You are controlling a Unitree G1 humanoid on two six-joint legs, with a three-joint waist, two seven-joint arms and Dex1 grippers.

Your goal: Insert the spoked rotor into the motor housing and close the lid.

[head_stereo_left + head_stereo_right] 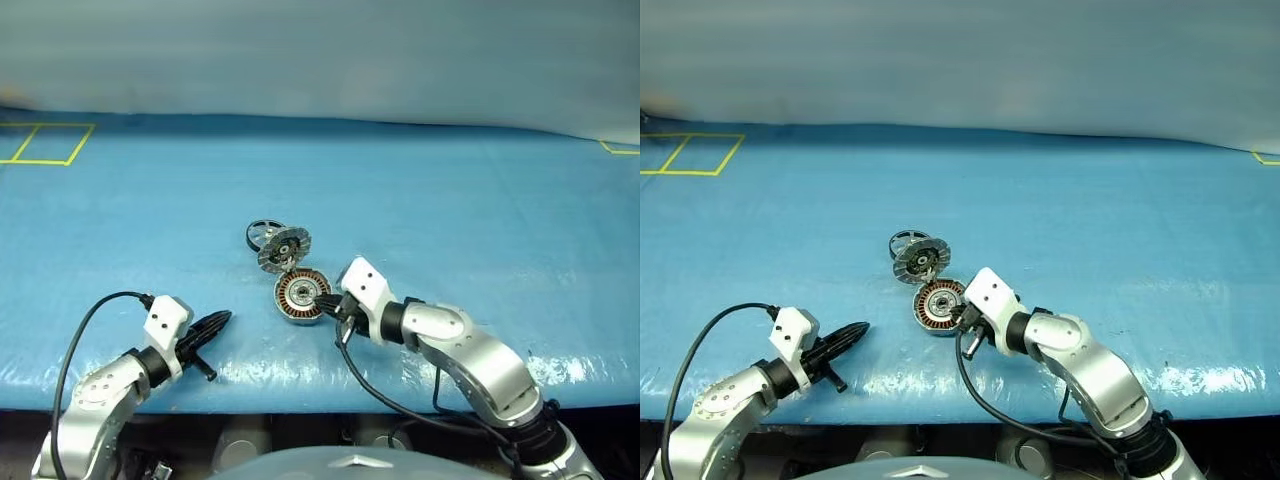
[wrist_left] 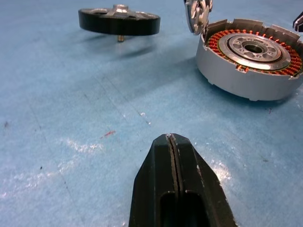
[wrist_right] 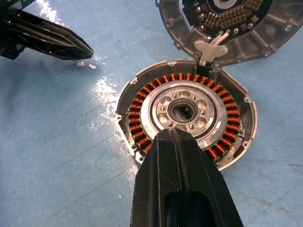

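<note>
lid [image 3: 222, 28] cut off by frame edge; spoked rotor [image 1: 262, 233] partly hidden behind it.

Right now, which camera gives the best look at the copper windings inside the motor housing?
The right wrist view: it looks straight down into the motor housing, showing most of the ring of windings. The left wrist view sees the housing side-on, with the windings as a thin band. Both eye views show it small on the blue table.

No readable text, labels or numbers appear on anything here.
</note>
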